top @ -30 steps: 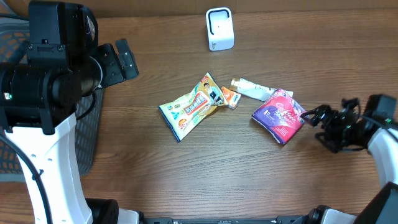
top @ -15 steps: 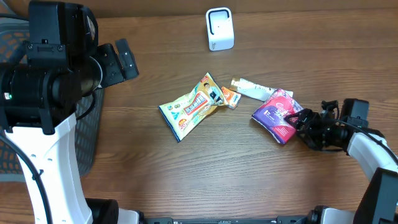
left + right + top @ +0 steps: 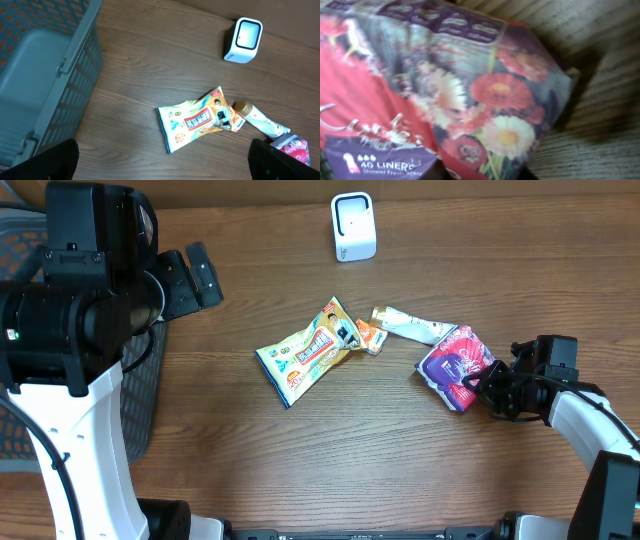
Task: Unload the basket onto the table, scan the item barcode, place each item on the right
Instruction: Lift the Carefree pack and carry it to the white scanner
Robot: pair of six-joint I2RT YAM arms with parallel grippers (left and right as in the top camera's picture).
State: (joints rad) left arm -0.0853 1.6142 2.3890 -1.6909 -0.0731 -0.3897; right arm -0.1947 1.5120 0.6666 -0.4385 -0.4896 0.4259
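My fingers (image 3: 40, 160) sit wide apart at the bottom corners. Grey basket (image 3: 45, 75) on the left, on the wood table (image 3: 150, 65). White scanner (image 3: 243, 40) top right. Snack packet (image 3: 195, 120) lies centre, tube (image 3: 260, 120) just right of it, pink pack (image 3: 295, 147) cut off at the lower right edge.

A brown wooden table (image 3: 450, 260) with five small things lying on it.
A white scanner box (image 3: 353, 226) stands near the far edge. In the middle lies a yellow snack bag (image 3: 305, 352), and a little orange packet (image 3: 370, 336) touches its right end. A pale tube (image 3: 410, 326) lies just beside that packet. A purple and pink flowery pack (image 3: 455, 366) lies to the right, close against the tube's end.
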